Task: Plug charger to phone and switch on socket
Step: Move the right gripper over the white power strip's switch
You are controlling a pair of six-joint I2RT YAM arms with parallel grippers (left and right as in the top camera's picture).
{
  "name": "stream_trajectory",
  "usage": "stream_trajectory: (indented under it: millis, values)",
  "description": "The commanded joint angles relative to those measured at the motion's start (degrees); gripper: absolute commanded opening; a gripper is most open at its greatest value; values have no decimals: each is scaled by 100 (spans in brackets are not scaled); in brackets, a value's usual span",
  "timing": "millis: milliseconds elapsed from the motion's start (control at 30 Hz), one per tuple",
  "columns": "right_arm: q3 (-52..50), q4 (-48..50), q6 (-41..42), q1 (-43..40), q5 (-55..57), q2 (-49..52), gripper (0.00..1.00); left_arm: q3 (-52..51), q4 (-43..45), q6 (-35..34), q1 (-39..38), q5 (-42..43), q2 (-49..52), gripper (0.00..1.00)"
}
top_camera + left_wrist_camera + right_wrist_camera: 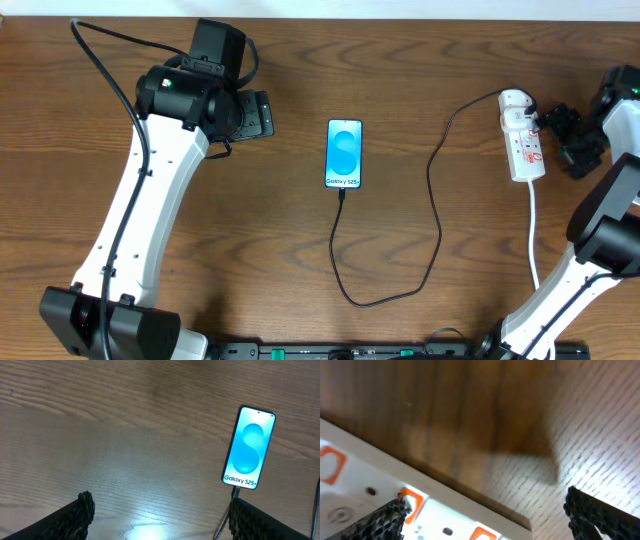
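Observation:
The phone [344, 152] lies flat at the table's middle, its cyan screen lit. It also shows in the left wrist view [249, 447]. The thin black charger cable [436, 215] is plugged into the phone's near end, loops toward the front and runs up to the top end of the socket [524, 140]. The socket is a white strip at the right. My left gripper [262, 115] is open and empty, left of the phone [162, 517]. My right gripper [553, 128] is open beside the socket's right side. In the right wrist view one finger [485, 512] hangs over an orange-red switch [412, 502] on the socket [365, 475].
The socket's thick white cord [534, 235] runs from the strip toward the front edge, close to the right arm's base. Bare wooden table [240, 230] lies between the left arm and the phone.

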Motion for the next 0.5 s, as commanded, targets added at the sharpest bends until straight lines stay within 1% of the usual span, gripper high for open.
stream_trajectory:
  millis: [0,367,467]
  values:
    - [-170,129,149,26,-17,55,99,15,-20,74,28,-70,-63,88]
    - [-177,-15,144,31,-317,55,99,15,-20,74,28,-70,-66,88]
    - [-184,-28,2,33,-319,55,99,15,-20,76,28,-70,-66,87]
